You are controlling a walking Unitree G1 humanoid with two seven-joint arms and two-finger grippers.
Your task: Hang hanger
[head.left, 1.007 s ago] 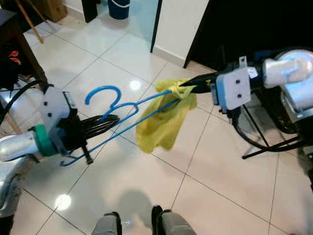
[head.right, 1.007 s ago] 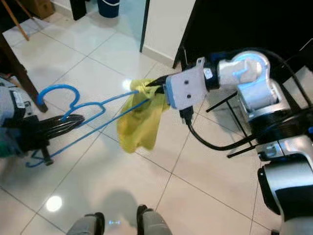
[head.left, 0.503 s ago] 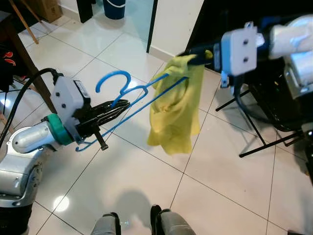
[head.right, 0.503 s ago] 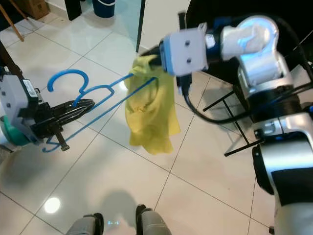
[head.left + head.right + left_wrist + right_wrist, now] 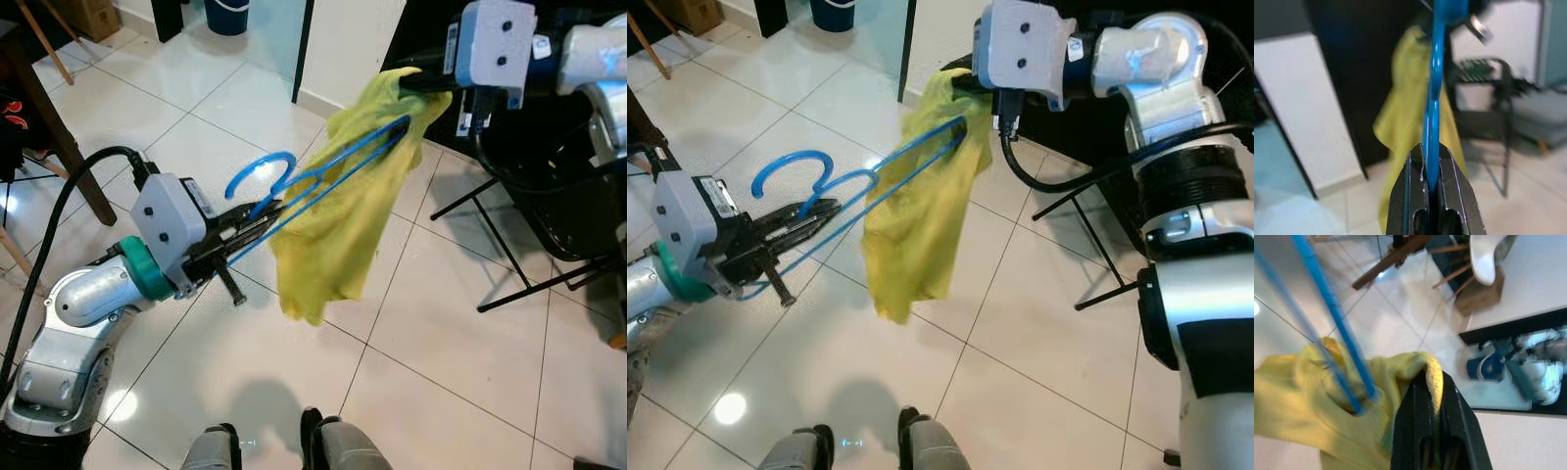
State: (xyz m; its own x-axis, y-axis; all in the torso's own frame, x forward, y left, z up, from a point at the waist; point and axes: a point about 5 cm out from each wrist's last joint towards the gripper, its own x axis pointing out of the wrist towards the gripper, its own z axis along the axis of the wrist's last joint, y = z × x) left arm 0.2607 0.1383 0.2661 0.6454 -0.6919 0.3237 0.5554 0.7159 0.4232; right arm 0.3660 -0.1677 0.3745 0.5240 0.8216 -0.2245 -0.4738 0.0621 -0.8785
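Blue hanger held between my two claws, yellow cloth draped on it.

My left gripper (image 5: 257,221) is clamped on the blue hanger (image 5: 323,176) just below its hook, low over the white tiled floor (image 5: 441,352). My right gripper (image 5: 965,83) is raised higher, pinching the top edge of the yellow cloth (image 5: 338,230) at the hanger's far end. A black folding stand (image 5: 529,225) sits behind.

The yellow cloth (image 5: 343,215) hides the blue hanger's (image 5: 294,191) far end; the cloth covers the right hand's (image 5: 416,83) fingertips.
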